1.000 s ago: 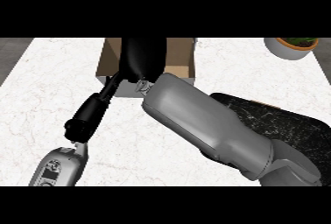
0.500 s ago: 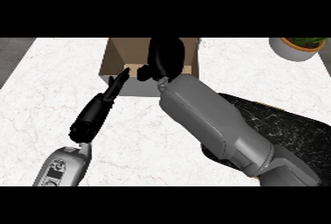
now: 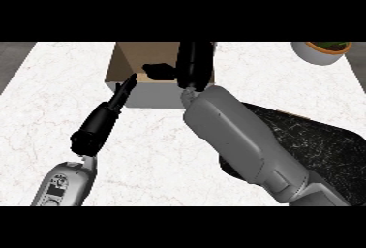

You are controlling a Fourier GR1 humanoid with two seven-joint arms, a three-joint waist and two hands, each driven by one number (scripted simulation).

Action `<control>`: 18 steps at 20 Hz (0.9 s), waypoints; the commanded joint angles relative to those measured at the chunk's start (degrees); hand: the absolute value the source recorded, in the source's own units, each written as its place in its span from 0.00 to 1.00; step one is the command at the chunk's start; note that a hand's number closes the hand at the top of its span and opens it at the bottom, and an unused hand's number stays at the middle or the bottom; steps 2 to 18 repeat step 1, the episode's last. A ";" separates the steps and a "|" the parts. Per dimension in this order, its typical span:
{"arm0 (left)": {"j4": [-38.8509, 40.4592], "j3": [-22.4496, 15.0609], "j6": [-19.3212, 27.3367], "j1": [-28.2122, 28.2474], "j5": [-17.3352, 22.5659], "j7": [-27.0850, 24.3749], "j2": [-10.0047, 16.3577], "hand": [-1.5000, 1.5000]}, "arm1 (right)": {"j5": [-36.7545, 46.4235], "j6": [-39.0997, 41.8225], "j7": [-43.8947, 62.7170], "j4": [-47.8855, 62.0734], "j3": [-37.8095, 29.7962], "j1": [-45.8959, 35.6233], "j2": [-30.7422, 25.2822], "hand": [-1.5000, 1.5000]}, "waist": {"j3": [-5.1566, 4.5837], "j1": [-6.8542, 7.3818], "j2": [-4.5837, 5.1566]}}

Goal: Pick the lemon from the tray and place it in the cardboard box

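Straight, relaxed fingers [image 3: 126, 89] of the left hand [image 3: 99, 127] point at the near left corner of the cardboard box [image 3: 120, 65], holding nothing. The right hand [image 3: 194, 65] hangs over the box's open top, toward its right side; whether it is closed on anything cannot be told. The lemon shows nowhere, neither inside the box nor on the visible part of the dark tray [image 3: 314, 140] to the box's near right. If that hand hides it, release is probably straight down.
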 commanded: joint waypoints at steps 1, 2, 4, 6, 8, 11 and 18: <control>-1.01 -0.87 -0.31 3.21 0.53 2.80 -0.68 0.50 | -5.50 -7.75 -5.93 -6.55 -1.92 5.07 0.18 0.00 | -0.22 -0.67 -0.29; -1.01 -0.87 -0.31 3.21 0.53 2.80 -0.68 0.50 | -5.50 -7.75 -5.93 -6.55 -1.92 5.07 0.18 0.00 | -0.22 -0.67 -0.29; -1.01 -0.87 -0.31 3.21 0.53 2.80 -0.68 0.50 | -5.50 -7.75 -5.93 -6.55 -1.92 5.07 0.18 0.00 | -0.22 -0.67 -0.29; -1.01 -0.87 -0.31 3.21 0.53 2.80 -0.68 0.50 | -5.50 -7.75 -5.93 -6.55 -1.92 5.07 0.18 0.00 | -0.22 -0.67 -0.29; -1.01 -0.87 -0.31 3.21 0.53 2.80 -0.68 0.50 | -5.50 -7.75 -5.93 -6.55 -1.92 5.07 0.18 0.00 | -0.22 -0.67 -0.29; -1.01 -0.87 -0.31 3.21 0.53 2.80 -0.68 0.50 | -5.50 -7.75 -5.93 -6.55 -1.92 5.07 0.18 0.00 | -0.22 -0.67 -0.29; -1.01 -0.87 -0.31 3.21 0.53 2.80 -0.68 0.50 | -5.50 -7.75 -5.93 -6.55 -1.92 5.07 0.18 0.00 | -0.22 -0.67 -0.29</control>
